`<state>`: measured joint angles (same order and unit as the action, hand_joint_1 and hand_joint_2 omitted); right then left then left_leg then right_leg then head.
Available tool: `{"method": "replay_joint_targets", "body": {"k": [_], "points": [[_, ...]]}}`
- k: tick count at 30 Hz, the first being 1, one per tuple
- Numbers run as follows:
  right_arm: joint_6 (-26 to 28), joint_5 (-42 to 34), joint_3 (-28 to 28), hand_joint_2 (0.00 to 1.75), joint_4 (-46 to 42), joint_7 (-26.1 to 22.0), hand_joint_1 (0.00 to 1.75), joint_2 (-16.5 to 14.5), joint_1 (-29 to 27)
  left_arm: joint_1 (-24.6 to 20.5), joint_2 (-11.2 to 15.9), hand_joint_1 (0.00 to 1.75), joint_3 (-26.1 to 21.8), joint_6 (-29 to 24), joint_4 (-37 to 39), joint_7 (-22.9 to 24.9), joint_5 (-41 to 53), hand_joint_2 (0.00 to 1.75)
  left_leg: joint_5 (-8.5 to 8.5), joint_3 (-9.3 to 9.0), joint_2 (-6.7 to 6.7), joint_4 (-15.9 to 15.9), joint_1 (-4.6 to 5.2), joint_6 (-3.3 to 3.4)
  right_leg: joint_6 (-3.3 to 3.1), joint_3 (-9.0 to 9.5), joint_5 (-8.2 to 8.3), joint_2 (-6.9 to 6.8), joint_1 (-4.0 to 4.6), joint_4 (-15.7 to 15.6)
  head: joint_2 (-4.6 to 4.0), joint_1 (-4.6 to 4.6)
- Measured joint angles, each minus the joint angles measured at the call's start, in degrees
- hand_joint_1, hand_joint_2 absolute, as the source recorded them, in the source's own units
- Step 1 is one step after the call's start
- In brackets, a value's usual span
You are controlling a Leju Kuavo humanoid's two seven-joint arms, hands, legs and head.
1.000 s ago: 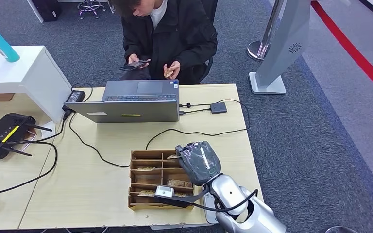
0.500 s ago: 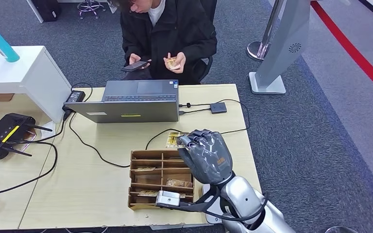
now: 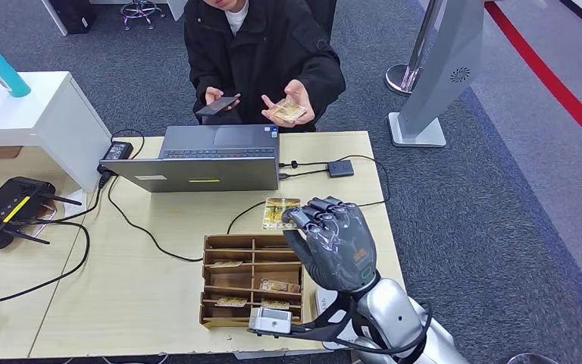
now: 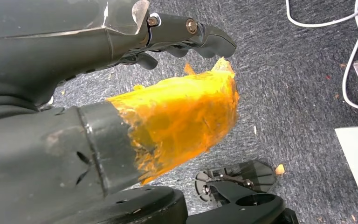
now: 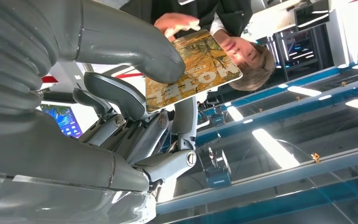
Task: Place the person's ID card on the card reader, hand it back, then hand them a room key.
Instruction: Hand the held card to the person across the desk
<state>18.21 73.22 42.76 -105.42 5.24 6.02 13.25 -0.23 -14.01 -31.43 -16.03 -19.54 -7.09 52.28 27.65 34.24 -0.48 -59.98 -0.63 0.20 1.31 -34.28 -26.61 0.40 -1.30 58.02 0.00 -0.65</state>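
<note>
The right hand (image 3: 332, 241) pinches the room key (image 3: 279, 213) between thumb and fingers, raised above the table (image 3: 159, 296) toward the person's open hand (image 3: 292, 108). Risk: the thin pinch may slip, dropping the key near the wooden tray (image 3: 220, 280). The key shows an autumn-tree print and "MOTEL". The left hand (image 4: 186, 39) holds nothing, its fingers curled.

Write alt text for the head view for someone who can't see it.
The robot's right hand holds a room key card up over a wooden desk, toward a seated person in a black jacket who extends an open palm with another card on it. Below the hand sits a wooden card organizer, in front of a laptop.
</note>
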Motion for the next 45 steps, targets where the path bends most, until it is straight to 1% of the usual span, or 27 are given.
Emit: {"method": "replay_joint_targets", "body": {"k": [8, 15, 22, 31, 32, 33, 36, 37, 40, 45], "points": [[3.04, -0.41, -0.93, 1.75, -1.8, -0.84, 1.75, 0.45, -0.12, -0.01, 0.02, 0.0, 0.0, -0.17, 0.0, -0.38, 0.49, 0.0, 0.0, 0.0, 0.0, 0.0, 0.0, 0.0, 0.0, 0.0, 0.0, 0.0, 0.0, 0.0, 0.0, 0.0], [3.68, -0.66, -2.74, 1.75, -1.26, -1.02, 1.75, 0.43, 1.44, -0.46, 0.0, 0.0, 0.03, -0.17, 0.0, -0.34, 1.68, 0.0, 0.0, 0.0, 0.0, 0.0, 0.0, 0.0, 0.0, 0.01, 0.01, 0.0, 0.0, 0.0, 0.0, 0.01], [2.74, 0.72, -4.97, 1.75, 2.58, 0.32, 1.75, 0.14, 4.25, -1.45, 0.0, 0.0, 0.83, -0.09, 0.0, 0.41, 2.62, 0.0, -0.03, 0.0, -0.01, 0.0, 0.0, -0.04, -0.01, 0.02, 0.02, -0.01, 0.0, 0.01, 0.0, 0.0], [0.21, 2.03, -7.39, 1.75, 10.45, 2.43, 1.75, -1.25, 7.15, -2.25, 0.05, 0.0, 2.66, 0.19, 0.01, 1.59, 3.15, 0.0, -0.03, 0.0, -0.03, 0.0, 0.0, -0.04, -0.01, 0.02, 0.02, -0.01, 0.0, 0.02, 0.0, 0.01], [0.06, 2.22, -7.56, 1.75, 11.29, 2.53, 1.72, -1.38, 7.43, -2.27, 0.05, 0.0, 2.87, 0.2, 0.01, 1.72, 3.17, 0.0, -0.03, 0.0, -0.03, 0.0, 0.0, -0.04, -0.01, 0.02, 0.02, -0.01, 0.0, 0.02, 0.0, 0.01], [-0.13, 2.44, -7.69, 1.75, 12.08, 2.66, 1.35, -1.5, 7.66, -2.29, 0.06, 0.0, 3.07, 0.2, 0.01, 1.8, 3.18, 0.0, -0.03, 0.0, -0.02, 0.0, 0.0, -0.04, -0.01, 0.02, 0.02, -0.01, 0.0, 0.02, 0.0, 0.01], [-1.12, 3.18, -7.99, 1.75, 13.87, 3.32, 0.07, -1.87, 8.09, -2.31, 0.08, 0.0, 3.41, 0.24, 0.01, 2.12, 3.01, 0.0, -0.03, 0.0, -0.03, 0.0, 0.0, -0.04, -0.02, 0.02, 0.02, -0.02, 0.0, 0.02, 0.0, 0.0], [-1.63, 3.44, -8.05, 1.31, 14.39, 3.61, 0.0, -1.98, 8.22, -2.31, 0.08, 0.0, 3.51, 0.26, 0.01, 2.24, 2.85, 0.0, -0.04, 0.0, -0.02, 0.0, 0.0, -0.04, -0.02, 0.02, 0.02, -0.01, 0.0, 0.02, 0.0, 0.01], [-3.02, 4.09, -8.11, 0.0, 15.59, 4.44, 0.0, -2.27, 8.44, -2.29, 0.09, 0.0, 4.06, 0.31, 0.0, 2.52, 2.33, 0.0, -0.04, -0.01, -0.02, 0.0, 0.0, -0.04, -0.02, 0.02, 0.03, -0.01, 0.0, 0.02, 0.0, 0.01], [-3.61, 4.42, -8.11, 0.0, 16.52, 4.96, 0.0, -2.65, 8.47, -2.27, 0.1, 0.0, 4.38, 0.38, 0.0, 2.89, 1.88, 0.0, -0.04, 0.0, -0.03, 0.0, 0.0, -0.05, -0.02, 0.01, 0.03, -0.01, 0.0, 0.03, 0.0, 0.01]]}}
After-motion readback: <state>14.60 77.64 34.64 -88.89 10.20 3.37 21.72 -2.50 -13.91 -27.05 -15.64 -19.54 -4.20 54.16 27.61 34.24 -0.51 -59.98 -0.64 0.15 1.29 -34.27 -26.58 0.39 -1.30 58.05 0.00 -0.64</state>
